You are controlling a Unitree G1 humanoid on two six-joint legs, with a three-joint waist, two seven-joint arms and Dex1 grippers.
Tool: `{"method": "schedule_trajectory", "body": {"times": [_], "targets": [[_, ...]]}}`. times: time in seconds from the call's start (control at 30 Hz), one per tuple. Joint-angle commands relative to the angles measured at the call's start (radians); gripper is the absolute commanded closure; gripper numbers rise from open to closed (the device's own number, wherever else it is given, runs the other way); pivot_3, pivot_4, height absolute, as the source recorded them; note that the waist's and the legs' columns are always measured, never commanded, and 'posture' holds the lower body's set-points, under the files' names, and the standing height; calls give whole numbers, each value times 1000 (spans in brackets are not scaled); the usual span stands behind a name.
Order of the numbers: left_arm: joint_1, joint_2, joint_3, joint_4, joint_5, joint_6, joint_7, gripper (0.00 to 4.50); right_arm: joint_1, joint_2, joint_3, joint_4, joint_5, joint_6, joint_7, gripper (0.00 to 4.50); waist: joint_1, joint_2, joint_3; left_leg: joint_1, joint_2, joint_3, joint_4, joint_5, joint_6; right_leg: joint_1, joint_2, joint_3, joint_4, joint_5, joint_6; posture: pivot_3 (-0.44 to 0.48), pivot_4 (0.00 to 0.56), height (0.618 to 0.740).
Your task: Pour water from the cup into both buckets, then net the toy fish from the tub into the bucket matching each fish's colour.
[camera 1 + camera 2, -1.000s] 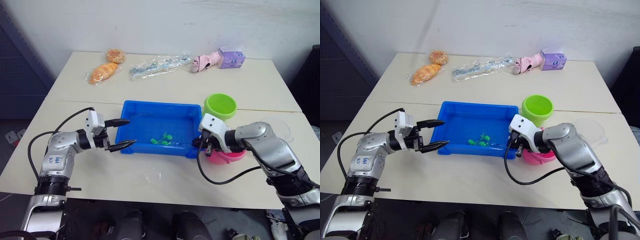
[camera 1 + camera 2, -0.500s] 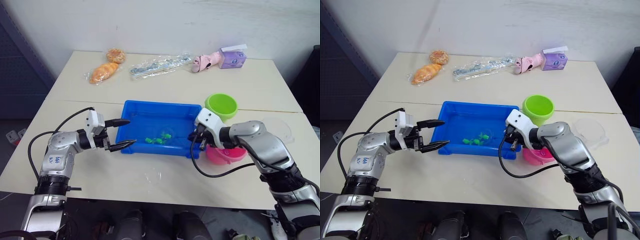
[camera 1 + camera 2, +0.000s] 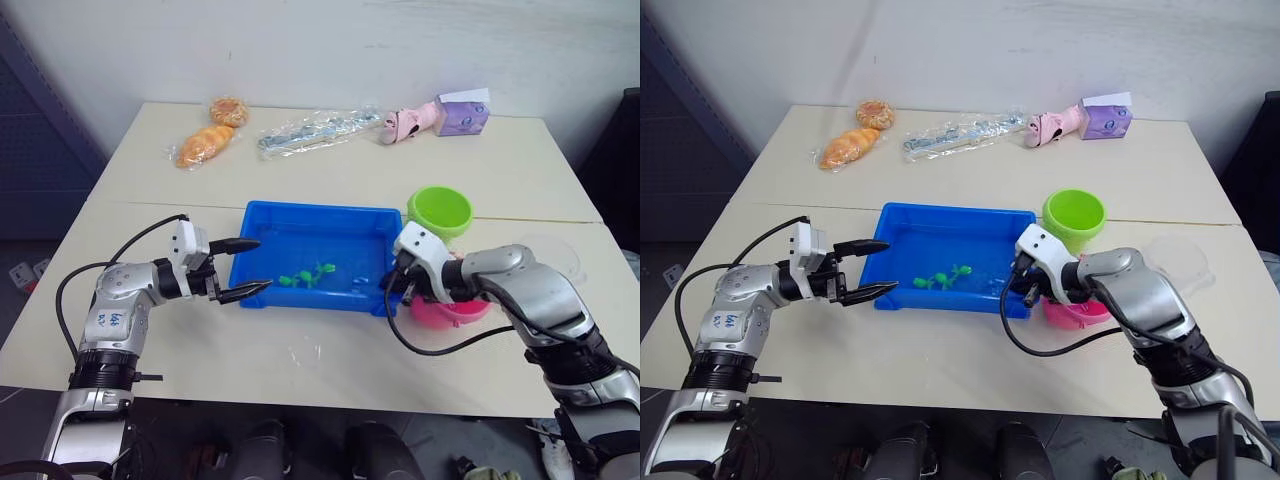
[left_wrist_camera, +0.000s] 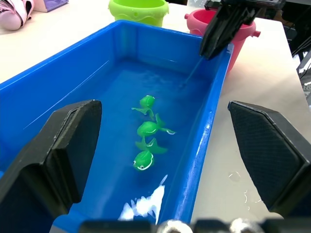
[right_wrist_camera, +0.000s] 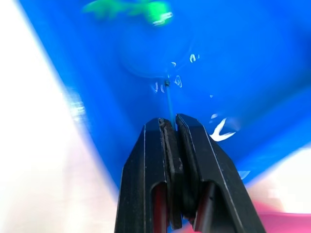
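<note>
The blue tub (image 3: 315, 209) holds water and three green toy fish (image 4: 147, 129), grouped left of its middle (image 3: 305, 275). My right gripper (image 3: 398, 286) hangs over the tub's right end, shut on the thin handle of a net (image 5: 168, 94) whose hoop dips into the water. Just right of that gripper's fingers stands the pink bucket (image 3: 452, 310), and the lime green bucket (image 3: 440, 212) is farther back. At the far right the clear cup (image 3: 1180, 262) rests on the table. My left gripper (image 3: 250, 269) is open, its fingers straddling the tub's left end.
Along the table's back lie two bread pieces (image 3: 205, 145), a clear plastic bag (image 3: 320, 130), a pink toy (image 3: 408, 123) and a purple box (image 3: 462, 112). Water drops (image 3: 305, 350) sit on the table in front of the tub.
My right gripper swept the net left into the tub, then drew back toward the right end. The green fish drifted left. The left arm has not moved.
</note>
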Motion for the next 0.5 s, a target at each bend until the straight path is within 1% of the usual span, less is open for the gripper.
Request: {"method": "schedule_trajectory", "body": {"times": [0.03,0.23,0.5], "targets": [[-20,17,23,1,0,-17,-8,27,-21,32,-32,-32,58,67,-16,4500,-1,0,0,0,0,0,0,0,0,0,0,0,0,0,0,0,150,740],[-16,19,24,-3,-3,-16,-7,27,-38,104,-63,17,108,142,-67,4500,0,0,0,0,0,0,-1,0,-1,-1,0,0,0,0,0,0,150,740],[-13,30,34,2,1,-20,1,27,-60,164,-63,72,120,132,-133,4500,-1,0,0,0,0,0,-2,0,-1,-1,0,0,-2,0,0,0,150,740]]}}
